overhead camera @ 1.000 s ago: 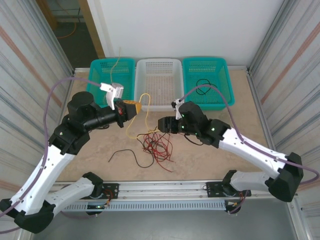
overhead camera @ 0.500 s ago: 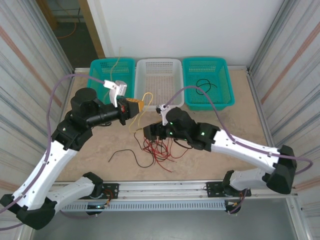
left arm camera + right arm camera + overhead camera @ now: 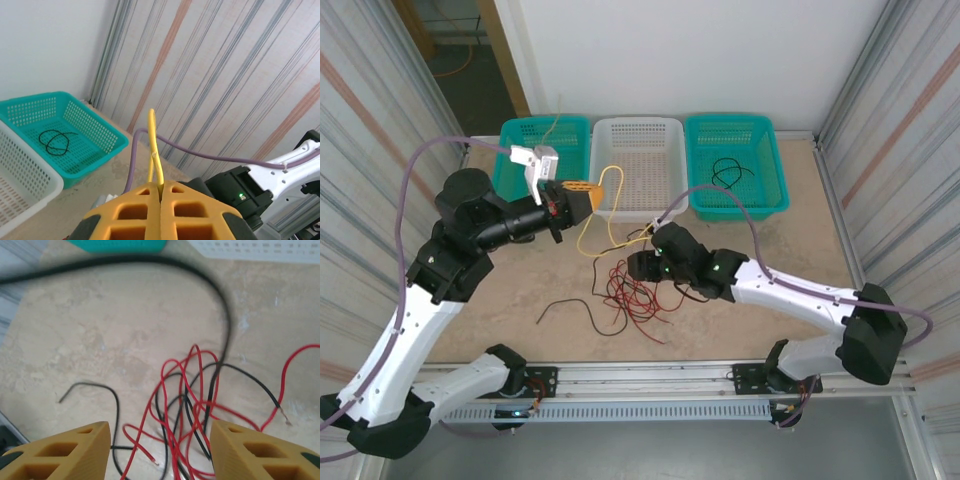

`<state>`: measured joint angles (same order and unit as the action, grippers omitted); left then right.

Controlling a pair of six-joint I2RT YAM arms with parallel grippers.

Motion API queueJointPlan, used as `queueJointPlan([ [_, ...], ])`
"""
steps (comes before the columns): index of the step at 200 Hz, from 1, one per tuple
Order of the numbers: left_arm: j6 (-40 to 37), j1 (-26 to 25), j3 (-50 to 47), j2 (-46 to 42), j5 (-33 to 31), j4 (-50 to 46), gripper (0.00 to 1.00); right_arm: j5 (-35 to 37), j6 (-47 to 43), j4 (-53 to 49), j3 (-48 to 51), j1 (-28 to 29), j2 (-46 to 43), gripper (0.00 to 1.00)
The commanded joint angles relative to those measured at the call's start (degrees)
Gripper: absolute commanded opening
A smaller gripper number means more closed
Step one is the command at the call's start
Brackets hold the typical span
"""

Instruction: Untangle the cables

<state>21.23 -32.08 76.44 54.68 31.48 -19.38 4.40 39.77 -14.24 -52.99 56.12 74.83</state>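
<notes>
Back wall (image 3: pixel 700 50): plain white. L side panel (image 3: pixel 370 150), R side panel (image 3: pixel 910 120): pale w/ grey and reddish stripes. Tabletop (image 3: pixel 820 230): beige, marbled. Alu rail (image 3: pixel 650 378) along near edge. Wooden door frame (image 3: pixel 505 50) top L, dark floor (image 3: pixel 470 85) beyond. Lighting even.

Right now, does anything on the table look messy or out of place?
Yes. The red and black cables lie tangled in a heap on the table, beneath the open right claw. One black cable trails off to their left. A yellow cable dangles from the shut left claw.
</notes>
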Motion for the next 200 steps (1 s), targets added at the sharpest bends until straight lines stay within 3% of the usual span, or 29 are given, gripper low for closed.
queueJointPlan([
  [1, 1.9, 0.3, 2.5, -0.2, 1.0, 3.8, 0.00, -1.3, 1.1, 3.3, 0.8, -0.2, -3.6, 0.55],
  [34, 3.1, 0.7, 3.1, -0.4, 0.4, 4.9, 0.00, 0.5, 1.2, 4.1, 3.2, -0.4, -8.1, 0.73],
  [54, 3.7, 0.9, 3.6, -0.5, -0.9, 5.7, 0.00, -2.8, 0.9, 6.9, 3.9, -1.1, -11.1, 0.76],
  [72, 4.0, 1.0, 5.1, -0.5, -4.0, 5.4, 0.00, -5.0, -1.5, 7.7, 3.2, 0.1, -13.3, 0.76],
  [116, 8.1, 1.1, 4.7, -0.5, -13.6, 7.4, 0.00, -0.7, -8.5, 8.7, -0.5, 9.0, -15.6, 0.79],
  [152, 10.3, 1.1, 3.9, -0.1, -12.2, 10.7, 0.00, 3.4, -12.3, 12.6, -4.2, 13.4, -12.1, 0.82],
  [184, 11.6, 1.1, 4.1, 0.3, -11.7, 10.8, 0.00, 6.3, -15.1, 14.4, -8.7, 13.4, -6.6, 0.81],
  [200, 11.7, 1.1, 4.7, 0.4, -12.0, 10.6, 0.00, 6.7, -15.6, 15.4, -10.1, 12.7, -4.3, 0.76],
])
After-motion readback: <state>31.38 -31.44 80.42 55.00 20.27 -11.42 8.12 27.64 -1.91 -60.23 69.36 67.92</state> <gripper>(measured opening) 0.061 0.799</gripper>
